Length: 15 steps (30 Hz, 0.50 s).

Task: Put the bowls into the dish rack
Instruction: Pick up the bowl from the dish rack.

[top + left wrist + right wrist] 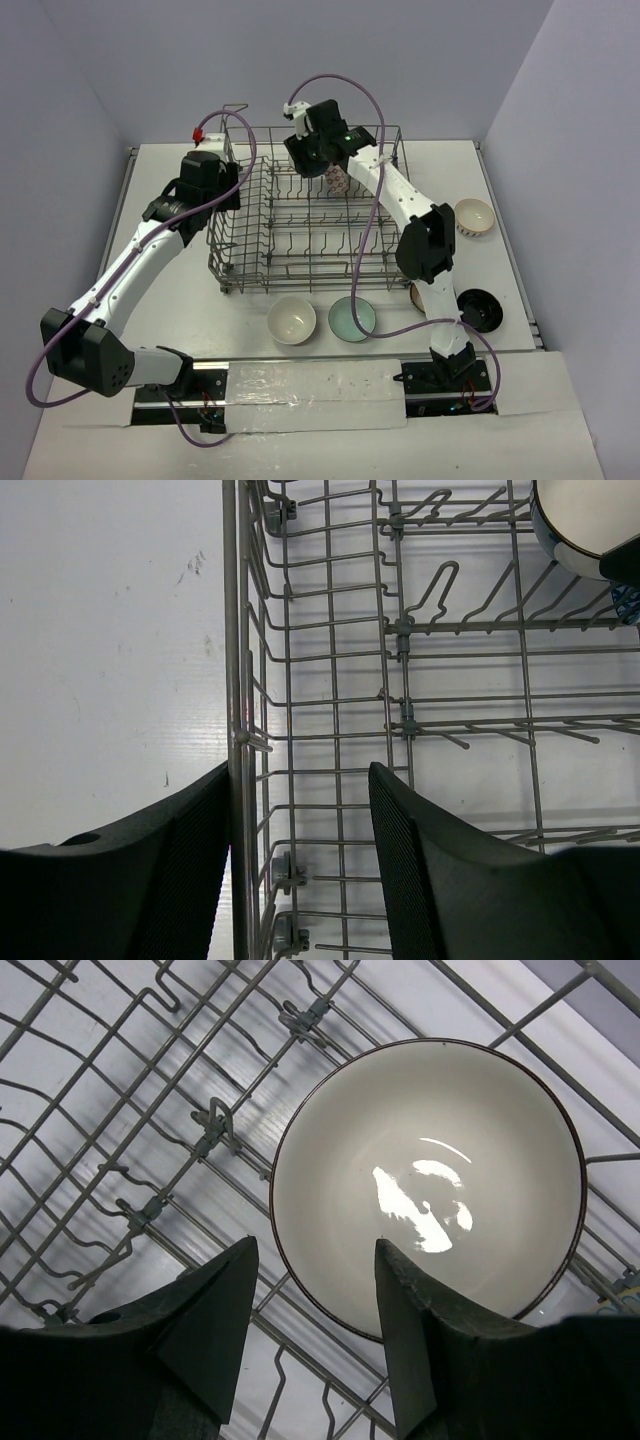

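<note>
Bowl point(430, 1175) seated in dish rack point(240, 680), far end | step judged: placement being finished | right gripper point(315, 1243) spread over its rim, nothing clamped | left gripper point(300, 767) spread astride rack wall | next: white bowl point(292, 320) to be fetched

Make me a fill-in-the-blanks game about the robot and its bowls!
1. The white bowl and the pale green bowl sit on the ___.
2. The right end effector hovers above a cream-lined bowl inside the dish ___.
3. The left end effector, astride the rack's side wall, has its jaws ___.
Missing words: table, rack, open.
</note>
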Tool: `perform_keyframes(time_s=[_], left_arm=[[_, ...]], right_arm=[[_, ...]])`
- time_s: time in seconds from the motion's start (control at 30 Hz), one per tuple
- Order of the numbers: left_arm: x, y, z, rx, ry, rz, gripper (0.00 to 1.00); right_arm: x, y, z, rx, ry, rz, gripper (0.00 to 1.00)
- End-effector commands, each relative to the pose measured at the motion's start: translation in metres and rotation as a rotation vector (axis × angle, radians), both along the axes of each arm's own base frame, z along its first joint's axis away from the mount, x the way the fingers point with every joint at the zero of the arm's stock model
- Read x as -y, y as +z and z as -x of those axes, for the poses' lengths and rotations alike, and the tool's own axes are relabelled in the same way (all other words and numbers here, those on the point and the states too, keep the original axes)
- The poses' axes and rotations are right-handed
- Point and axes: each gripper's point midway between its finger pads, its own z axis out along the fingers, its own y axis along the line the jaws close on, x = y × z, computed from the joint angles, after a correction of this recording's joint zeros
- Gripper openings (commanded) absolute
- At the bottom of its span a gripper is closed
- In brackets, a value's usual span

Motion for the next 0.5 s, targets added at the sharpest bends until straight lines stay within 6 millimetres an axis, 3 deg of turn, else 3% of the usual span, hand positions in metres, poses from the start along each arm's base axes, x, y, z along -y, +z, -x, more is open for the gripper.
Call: perform_keyframes(time_s=[0.0, 0.47], left_arm=[[0.009, 0.010, 0.003, 0.027, -0.023, 0.048, 0.59], [0.012, 0.009, 0.003, 0.027, -0.029, 0.062, 0.63]], right_arm=[[-0.002, -0.015, -0.005, 0.010, 0.018, 0.037, 0.57], [-0.010, -0.004, 0.007, 0.009, 0.083, 0.013, 0.57]])
